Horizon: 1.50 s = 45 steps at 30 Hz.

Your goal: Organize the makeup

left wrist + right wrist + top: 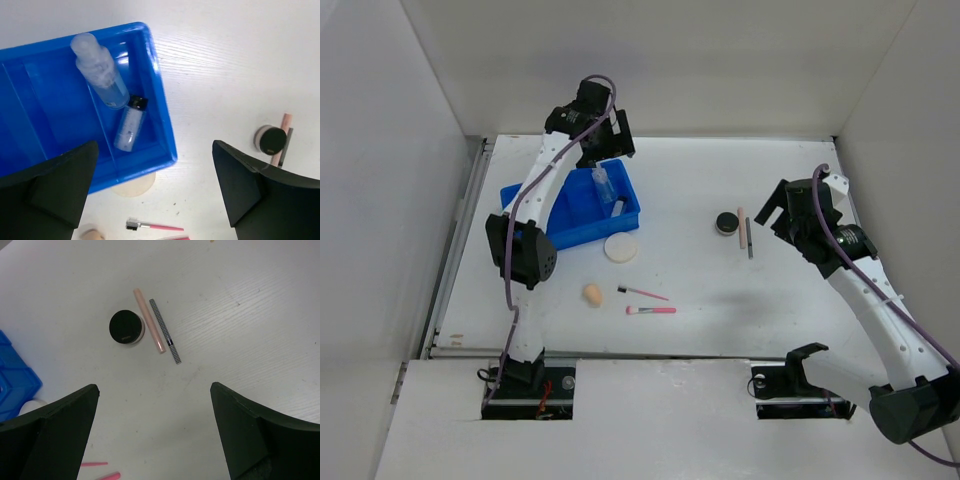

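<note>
Two clear bottles lie in the blue tray's right compartments: a large one (pixel 100 70) and a small black-capped one (pixel 130 122). The white puff (pixel 620 247) lies just in front of the tray, the peach sponge (pixel 592 294) nearer me. Two pink-handled brushes (pixel 642 292) (pixel 650 310) lie mid-table. The black jar (pixel 126 327), beige stick (pixel 148 320) and dark pencil (pixel 165 331) lie side by side at the right. My left gripper (pixel 610 140) hangs open and empty above the tray's far right corner. My right gripper (pixel 772 212) is open and empty, right of the pencil.
The blue divided tray (pixel 545 225) sits at the back left, its rim (pixel 160 100) under my left gripper (pixel 155 190). White walls enclose the table on three sides. The tray's corner (pixel 15 380) shows at the left of the right wrist view.
</note>
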Available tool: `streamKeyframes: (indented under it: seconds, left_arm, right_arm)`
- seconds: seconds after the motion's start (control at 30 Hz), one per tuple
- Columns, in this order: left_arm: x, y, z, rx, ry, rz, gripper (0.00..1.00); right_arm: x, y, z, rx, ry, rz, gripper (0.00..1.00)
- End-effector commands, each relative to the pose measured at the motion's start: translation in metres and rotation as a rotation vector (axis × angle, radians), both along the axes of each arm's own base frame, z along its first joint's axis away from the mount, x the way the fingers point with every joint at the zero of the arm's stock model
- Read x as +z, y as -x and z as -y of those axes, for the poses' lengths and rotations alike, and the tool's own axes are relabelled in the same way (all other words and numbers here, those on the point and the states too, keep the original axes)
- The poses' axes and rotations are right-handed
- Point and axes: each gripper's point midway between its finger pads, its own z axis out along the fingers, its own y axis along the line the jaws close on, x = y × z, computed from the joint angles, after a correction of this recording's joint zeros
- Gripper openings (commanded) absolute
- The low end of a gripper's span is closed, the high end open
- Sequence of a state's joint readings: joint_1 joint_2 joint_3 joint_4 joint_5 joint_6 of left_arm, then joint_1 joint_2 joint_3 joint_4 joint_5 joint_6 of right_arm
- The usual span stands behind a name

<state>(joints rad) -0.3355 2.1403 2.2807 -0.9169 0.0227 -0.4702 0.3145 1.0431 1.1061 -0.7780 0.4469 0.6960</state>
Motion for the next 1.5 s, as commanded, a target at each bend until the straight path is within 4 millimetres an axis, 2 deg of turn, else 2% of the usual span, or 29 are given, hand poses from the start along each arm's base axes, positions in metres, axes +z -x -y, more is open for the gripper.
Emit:
streamKeyframes:
  seconds: [0.0, 0.07, 0.17, 0.2, 0.23, 0.27, 0.3, 0.33, 0.4, 0.47, 0.53, 0.57, 0.6, 0.63, 0.67, 0.7, 0.73, 0.83, 0.9, 0.93, 1.03, 1.13, 1.17, 1.23, 1.27, 1.37, 1.47]
  left_arm:
    - [0.067, 0.02, 0.002, -0.065, -0.065, 0.17, 0.96]
    - [0.068, 0.027, 0.01, -0.1, -0.075, 0.175, 0.96]
    - [0.057, 0.03, 0.01, -0.116, -0.084, 0.146, 0.86]
    - [0.053, 0.031, 0.012, -0.125, -0.078, 0.133, 0.79]
    - [0.045, 0.037, 0.013, -0.137, -0.074, 0.108, 0.59]
    - [0.039, 0.037, 0.012, -0.145, -0.083, 0.1, 0.46]
    - [0.043, 0.042, 0.015, -0.153, -0.079, 0.11, 0.36]
    - [0.031, 0.041, 0.013, -0.147, -0.093, 0.095, 0.29]
    - [0.028, 0.036, 0.006, -0.103, -0.125, 0.103, 0.18]
    - [0.022, 0.028, -0.006, -0.031, -0.176, 0.113, 0.14]
    - [0.011, 0.017, -0.01, 0.03, -0.193, 0.11, 0.12]
    - [0.01, 0.012, -0.011, 0.05, -0.202, 0.114, 0.17]
    - [0.009, 0.006, -0.014, 0.087, -0.217, 0.124, 0.33]
    - [0.001, -0.009, -0.012, 0.118, -0.222, 0.124, 0.66]
    - [-0.009, -0.01, -0.011, 0.116, -0.231, 0.106, 0.66]
    - [-0.015, -0.01, -0.012, 0.126, -0.245, 0.087, 0.8]
    - [-0.013, -0.016, -0.012, 0.142, -0.24, 0.102, 0.8]
    - [-0.026, -0.027, -0.022, 0.194, -0.242, 0.091, 0.8]
    - [-0.028, -0.03, -0.021, 0.195, -0.237, 0.1, 0.77]
    - [-0.034, -0.033, -0.027, 0.206, -0.241, 0.092, 0.75]
    - [-0.038, -0.038, -0.034, 0.227, -0.255, 0.095, 0.67]
    - [-0.038, -0.044, -0.041, 0.251, -0.269, 0.109, 0.67]
    - [-0.045, -0.046, -0.04, 0.25, -0.272, 0.103, 0.67]
    - [-0.046, -0.053, -0.043, 0.26, -0.269, 0.107, 0.67]
    - [-0.054, -0.055, -0.042, 0.259, -0.275, 0.097, 0.6]
    - [-0.058, -0.06, -0.042, 0.236, -0.271, 0.088, 0.5]
    - [-0.063, -0.064, -0.041, 0.236, -0.272, 0.086, 0.47]
  right_arm:
    - [0.013, -0.006, -0.002, 0.009, -0.009, 0.033, 0.99]
    - [0.014, -0.007, -0.004, 0.017, -0.018, 0.04, 0.99]
    - [0.014, -0.007, -0.006, 0.025, -0.024, 0.038, 0.99]
    - [0.014, -0.007, -0.006, 0.025, -0.024, 0.038, 0.99]
    - [0.014, -0.007, -0.006, 0.025, -0.024, 0.038, 0.99]
    - [0.014, -0.007, -0.006, 0.025, -0.024, 0.038, 0.99]
    - [0.014, -0.007, -0.006, 0.025, -0.024, 0.038, 0.99]
    - [0.014, -0.007, -0.006, 0.025, -0.024, 0.038, 0.99]
    - [0.014, -0.007, -0.006, 0.025, -0.024, 0.038, 0.99]
    - [0.014, -0.007, -0.006, 0.025, -0.024, 0.038, 0.99]
    - [0.014, -0.007, -0.006, 0.025, -0.024, 0.038, 0.99]
    - [0.014, -0.007, -0.006, 0.025, -0.024, 0.038, 0.99]
    - [0.014, -0.007, -0.006, 0.025, -0.024, 0.038, 0.99]
    - [0.014, -0.007, -0.006, 0.025, -0.024, 0.038, 0.99]
    - [0.014, -0.007, -0.006, 0.025, -0.024, 0.038, 0.99]
    - [0.014, -0.007, -0.006, 0.025, -0.024, 0.038, 0.99]
    - [0.014, -0.007, -0.004, 0.023, -0.011, 0.038, 0.99]
    - [0.012, -0.006, -0.001, 0.013, 0.0, 0.03, 0.99]
    - [0.013, -0.006, 0.0, 0.006, 0.006, 0.032, 0.99]
    - [0.013, -0.006, 0.0, 0.011, 0.013, 0.03, 0.99]
    - [0.007, -0.008, 0.0, 0.012, 0.019, 0.01, 0.99]
    - [0.004, -0.009, -0.001, 0.012, 0.023, -0.001, 0.99]
    - [0.004, -0.009, -0.001, 0.012, 0.023, -0.001, 0.99]
    - [0.002, -0.012, -0.001, 0.017, 0.03, -0.002, 0.99]
    - [0.002, -0.012, -0.001, 0.017, 0.03, -0.003, 0.99]
    - [0.002, -0.012, -0.001, 0.017, 0.03, -0.003, 0.99]
    - [0.002, -0.012, -0.001, 0.017, 0.03, -0.003, 0.99]
